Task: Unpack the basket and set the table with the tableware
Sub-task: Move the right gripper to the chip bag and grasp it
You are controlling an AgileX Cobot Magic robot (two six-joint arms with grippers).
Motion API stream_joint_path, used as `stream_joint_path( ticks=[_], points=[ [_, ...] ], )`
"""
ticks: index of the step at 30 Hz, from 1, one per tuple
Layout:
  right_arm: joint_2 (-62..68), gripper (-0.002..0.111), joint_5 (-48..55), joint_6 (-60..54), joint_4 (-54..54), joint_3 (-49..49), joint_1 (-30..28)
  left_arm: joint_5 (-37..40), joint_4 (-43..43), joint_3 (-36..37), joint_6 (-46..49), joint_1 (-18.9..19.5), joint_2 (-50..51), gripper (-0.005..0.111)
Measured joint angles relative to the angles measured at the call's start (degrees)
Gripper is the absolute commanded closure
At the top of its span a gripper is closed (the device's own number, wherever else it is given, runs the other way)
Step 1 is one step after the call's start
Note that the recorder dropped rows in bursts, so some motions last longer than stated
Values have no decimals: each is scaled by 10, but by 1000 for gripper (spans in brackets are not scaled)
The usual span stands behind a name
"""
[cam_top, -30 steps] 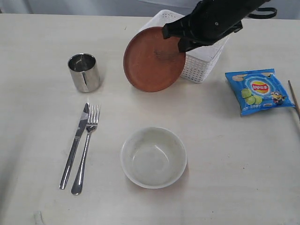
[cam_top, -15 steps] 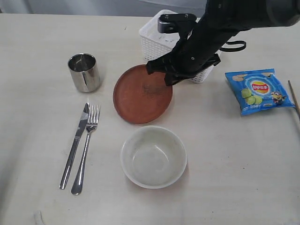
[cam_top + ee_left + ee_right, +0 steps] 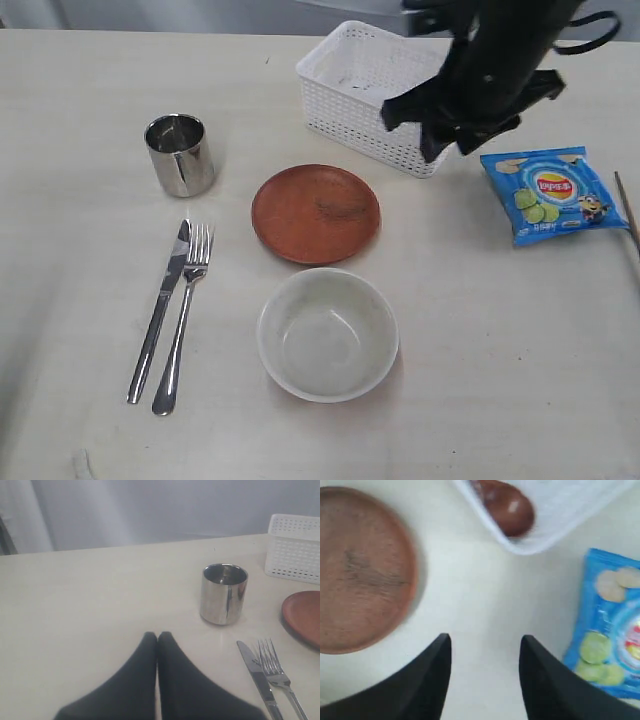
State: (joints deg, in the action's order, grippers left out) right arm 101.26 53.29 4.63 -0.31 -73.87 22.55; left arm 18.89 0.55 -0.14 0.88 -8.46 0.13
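The cup is polished metal, the plate matt, the basket perforated plastic, the chip bag glossy.

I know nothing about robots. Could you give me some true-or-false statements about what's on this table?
The reddish-brown round plate lies flat on the pale tabletop. True.
The right gripper grips that plate. False: the gripper is open, empty, apart from it.
The white perforated plastic basket is empty. False: a brown wooden spoon lies in the basket.
The shiny steel cup stands upright. True.
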Motion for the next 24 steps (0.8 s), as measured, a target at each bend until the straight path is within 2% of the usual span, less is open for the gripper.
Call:
stream_joint_path(
  ticks=[2, 3, 5, 6, 14, 21, 24],
  points=[
    [-22, 63, 12, 3, -17, 25, -80, 0, 0, 0, 0, 0, 0, 107],
    [-23, 54, 14, 3, -19, 34, -100, 0, 0, 0, 0, 0, 0, 107],
    [-11, 44, 17, 3, -26, 56, -145, 0, 0, 0, 0, 0, 0, 107],
    [-3, 43, 17, 0, -28, 63, -158, 0, 0, 0, 0, 0, 0, 107],
    [50, 43, -37, -5, -44, 67, -107, 0, 0, 0, 0, 0, 0, 107],
    [96, 44, -44, 115, -177, 61, -85, 0, 0, 0, 0, 0, 0, 107],
    [105, 56, -56, 130, -193, 61, -84, 0, 0, 0, 0, 0, 0, 107]
  ],
)
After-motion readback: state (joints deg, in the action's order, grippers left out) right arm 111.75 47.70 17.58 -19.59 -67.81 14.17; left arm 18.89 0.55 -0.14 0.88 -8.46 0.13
